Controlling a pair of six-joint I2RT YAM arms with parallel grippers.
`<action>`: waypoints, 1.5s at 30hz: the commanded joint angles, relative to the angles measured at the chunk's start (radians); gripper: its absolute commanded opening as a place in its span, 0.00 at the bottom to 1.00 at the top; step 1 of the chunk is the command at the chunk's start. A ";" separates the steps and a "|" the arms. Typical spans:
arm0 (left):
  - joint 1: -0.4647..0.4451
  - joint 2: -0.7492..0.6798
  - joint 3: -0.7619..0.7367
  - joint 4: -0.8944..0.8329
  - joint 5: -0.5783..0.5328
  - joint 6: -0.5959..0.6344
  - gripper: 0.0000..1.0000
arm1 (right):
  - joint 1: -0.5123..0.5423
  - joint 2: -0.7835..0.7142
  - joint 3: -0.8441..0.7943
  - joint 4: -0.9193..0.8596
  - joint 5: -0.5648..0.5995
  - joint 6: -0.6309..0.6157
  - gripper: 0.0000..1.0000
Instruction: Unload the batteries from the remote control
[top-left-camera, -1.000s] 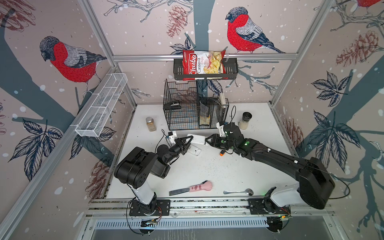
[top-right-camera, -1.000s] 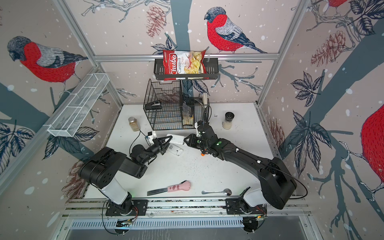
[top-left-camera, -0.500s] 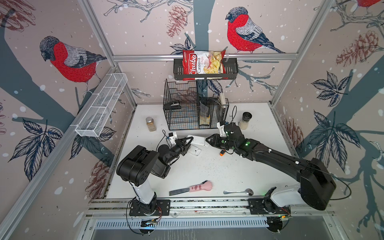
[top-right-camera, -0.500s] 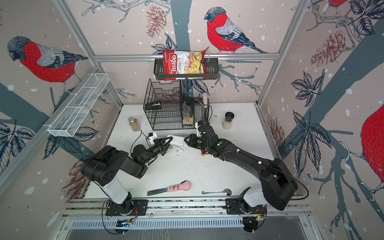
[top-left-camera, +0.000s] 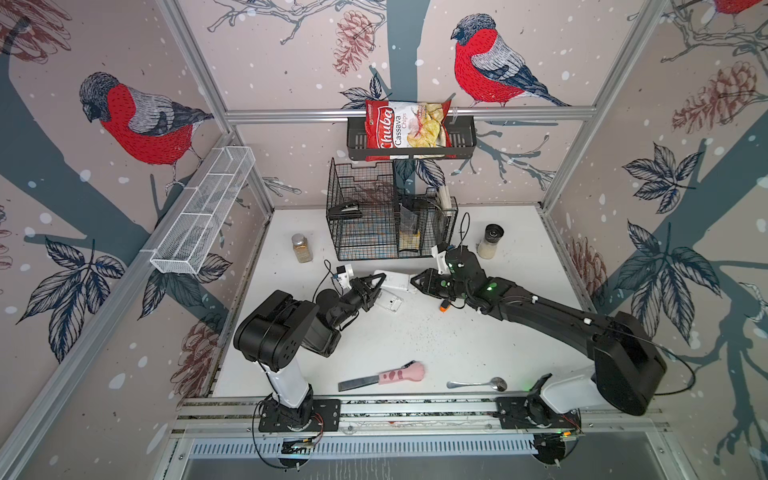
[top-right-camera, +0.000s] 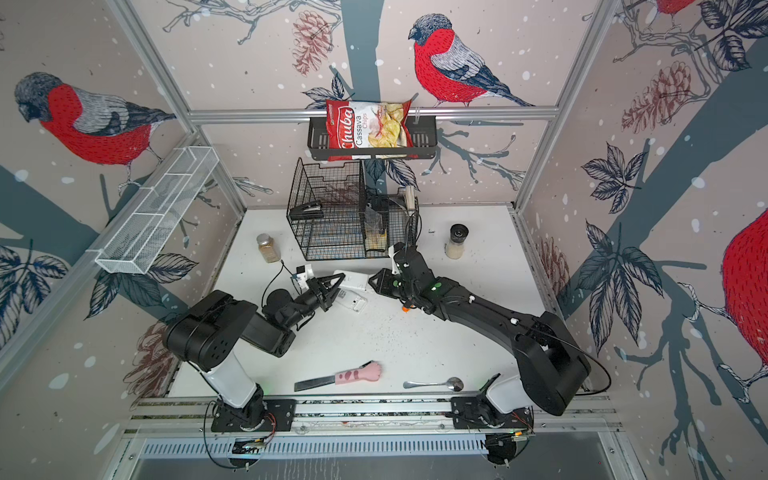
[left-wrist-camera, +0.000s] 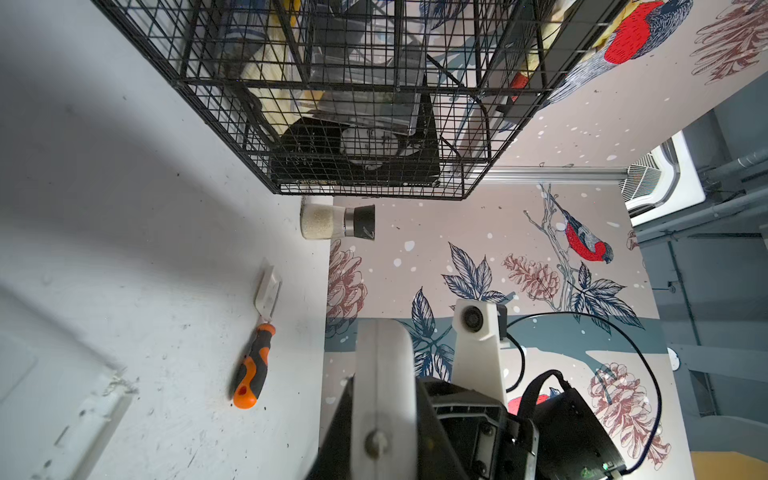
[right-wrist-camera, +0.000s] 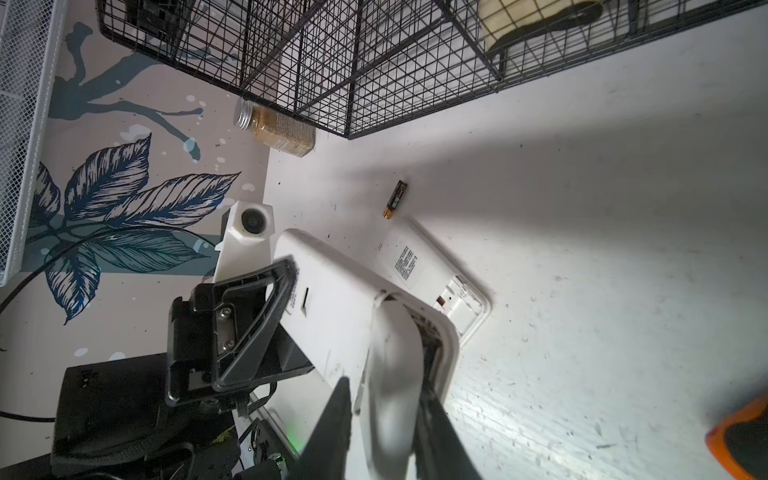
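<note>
In both top views a white bench (top-left-camera: 415, 345) stands in a room papered with red birds; above it the left hand (top-left-camera: 375, 286) is clamped on one end of a remote (top-left-camera: 397, 281), and the right hand (top-left-camera: 416, 282) meets the other end. The left wrist view shows a chisel (left-wrist-camera: 251, 365) on the bench. In the right wrist view one battery (right-wrist-camera: 395, 200) lies on the bench just beside a second remote (right-wrist-camera: 419, 262), and the right hand's fingers (right-wrist-camera: 332, 432) seem to pinch the held remote's dark, blurred open end.
</note>
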 joint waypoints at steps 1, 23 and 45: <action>0.000 -0.004 0.005 0.220 0.021 0.004 0.00 | 0.002 0.004 0.004 0.035 -0.017 0.013 0.23; 0.000 -0.009 0.006 0.220 0.017 0.004 0.00 | -0.003 -0.006 -0.014 0.056 -0.023 0.010 0.08; 0.002 0.000 -0.020 0.182 0.002 0.038 0.00 | -0.039 -0.097 -0.022 0.023 0.005 -0.059 0.05</action>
